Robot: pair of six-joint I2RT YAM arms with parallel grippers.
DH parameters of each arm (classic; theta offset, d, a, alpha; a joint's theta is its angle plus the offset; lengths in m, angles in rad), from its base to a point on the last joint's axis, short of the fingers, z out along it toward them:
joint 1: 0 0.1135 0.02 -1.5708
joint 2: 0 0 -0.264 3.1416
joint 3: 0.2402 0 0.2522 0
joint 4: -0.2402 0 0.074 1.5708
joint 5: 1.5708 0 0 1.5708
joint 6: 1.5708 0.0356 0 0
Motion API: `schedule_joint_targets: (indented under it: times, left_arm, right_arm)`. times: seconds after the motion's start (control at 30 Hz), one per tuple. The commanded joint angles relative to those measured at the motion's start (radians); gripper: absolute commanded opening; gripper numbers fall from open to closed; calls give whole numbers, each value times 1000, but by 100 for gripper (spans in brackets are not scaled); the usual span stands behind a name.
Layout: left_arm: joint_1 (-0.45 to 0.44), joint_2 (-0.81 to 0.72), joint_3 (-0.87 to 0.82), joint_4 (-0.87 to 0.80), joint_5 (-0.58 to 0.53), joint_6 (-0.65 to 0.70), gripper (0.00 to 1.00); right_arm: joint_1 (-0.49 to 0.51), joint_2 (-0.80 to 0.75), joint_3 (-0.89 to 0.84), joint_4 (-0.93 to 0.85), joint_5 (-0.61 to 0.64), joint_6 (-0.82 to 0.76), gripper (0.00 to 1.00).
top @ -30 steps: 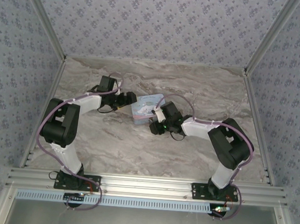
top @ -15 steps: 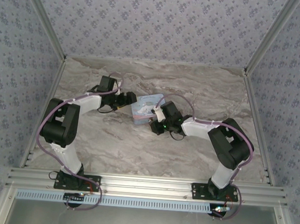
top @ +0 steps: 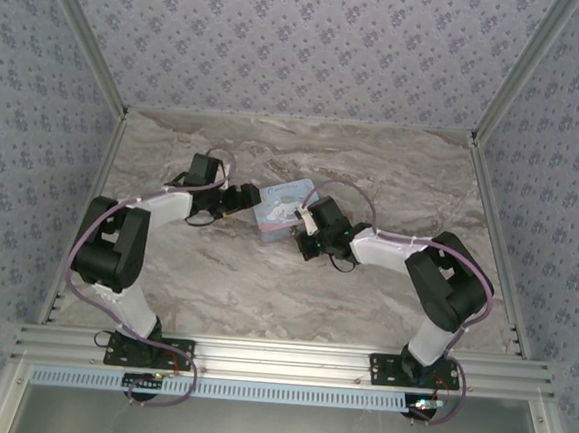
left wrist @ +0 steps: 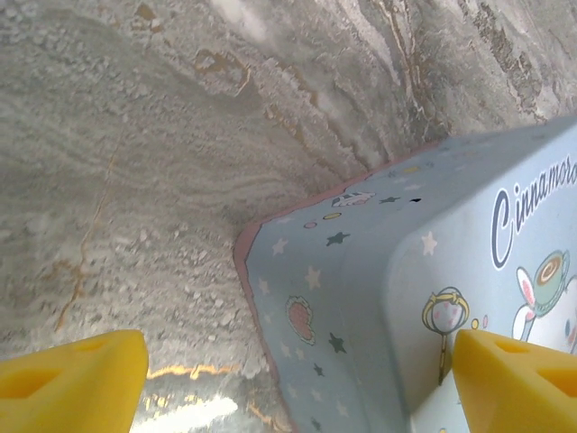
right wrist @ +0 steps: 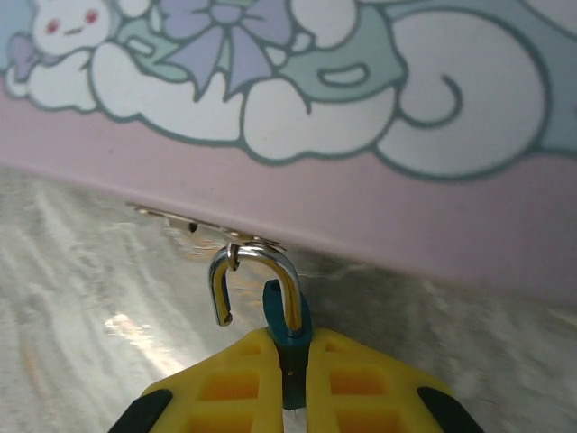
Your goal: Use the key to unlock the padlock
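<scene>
Padlock point(right wrist: 287, 323) now sits clamped in the right gripper point(right wrist: 293, 361); left gripper point(left wrist: 297, 374) stays spread at tin point(left wrist: 361, 271) corner.

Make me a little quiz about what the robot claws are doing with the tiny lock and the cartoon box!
1. What does the right claw pinch? A) a spoon B) the padlock C) nothing
2. True or false: the left claw is shut tight.
3. Fill in: one end of the padlock's metal shackle hangs ____ of its teal body.
Key: 1 B. 2 False: it is open, and the corner of the tin shows between its fingers. 3 free.
</scene>
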Motion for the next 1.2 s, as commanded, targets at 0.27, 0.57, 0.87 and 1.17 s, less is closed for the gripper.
schedule_joint_targets:
  times: [0.27, 0.57, 0.87, 1.17]
  left_arm:
    - [-96, -224, -18, -143, -199, 61, 87]
    - [-257, -136, 220, -358, -411, 215, 87]
    - [-364, 59, 350, -453, -552, 297, 90]
    - [-396, 85, 319, -439, -599, 271, 91]
  right_arm:
    - [-25, -31, -16, -92, 154, 40, 10]
    - [-90, -49, -58, -27, 22, 116, 9]
    - [-143, -49, -94, -10, -22, 178, 9]
    - [-183, -53, -124, 40, -96, 198, 9]
